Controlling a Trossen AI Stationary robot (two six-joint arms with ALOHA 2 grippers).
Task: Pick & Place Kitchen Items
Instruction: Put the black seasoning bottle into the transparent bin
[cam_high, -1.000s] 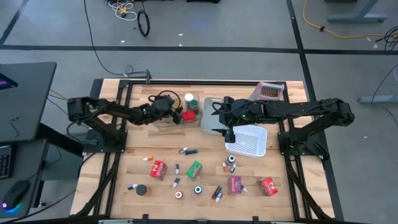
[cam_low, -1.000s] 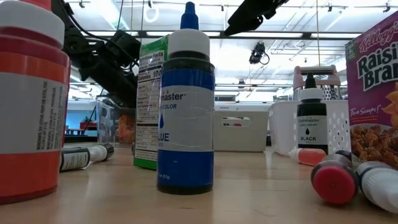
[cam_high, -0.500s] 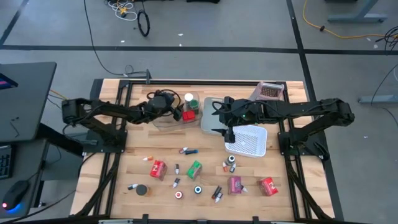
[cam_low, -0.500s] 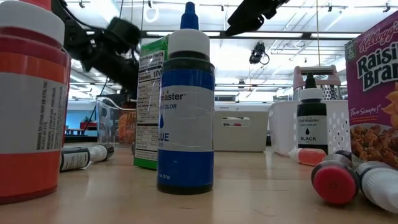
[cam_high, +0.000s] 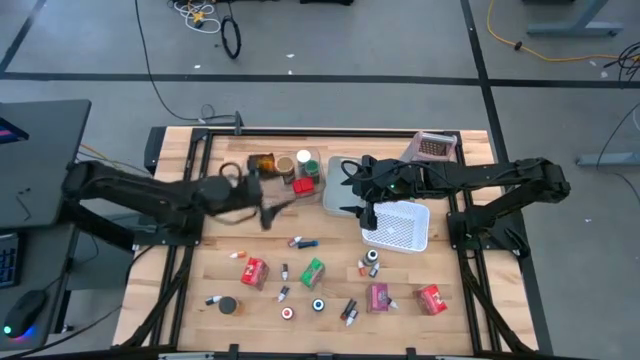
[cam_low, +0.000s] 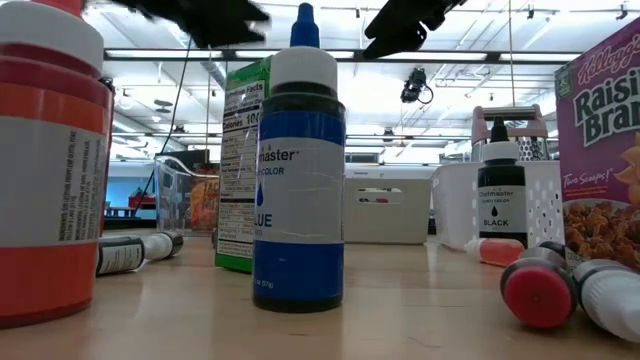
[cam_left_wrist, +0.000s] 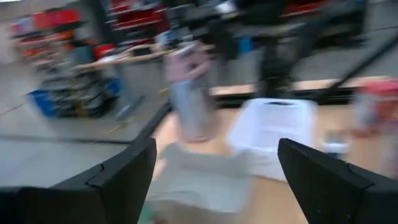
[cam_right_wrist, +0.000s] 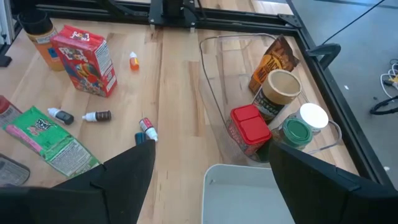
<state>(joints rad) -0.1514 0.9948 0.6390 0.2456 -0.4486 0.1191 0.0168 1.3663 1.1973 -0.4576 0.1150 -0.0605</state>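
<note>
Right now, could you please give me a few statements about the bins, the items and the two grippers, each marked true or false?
1. The clear bin holds a red-lidded jar. True.
2. The white perforated bin is full of boxes. False: the high view shows nothing in it.
3. Both grippers are open and hold nothing. True: the left gripper and the right gripper each show spread fingers with nothing between them.
4. The green box lies inside the clear bin. False: it lies on the table among the small bottles.
5. The blue bottle lies on its side. False: it stands upright.
</note>
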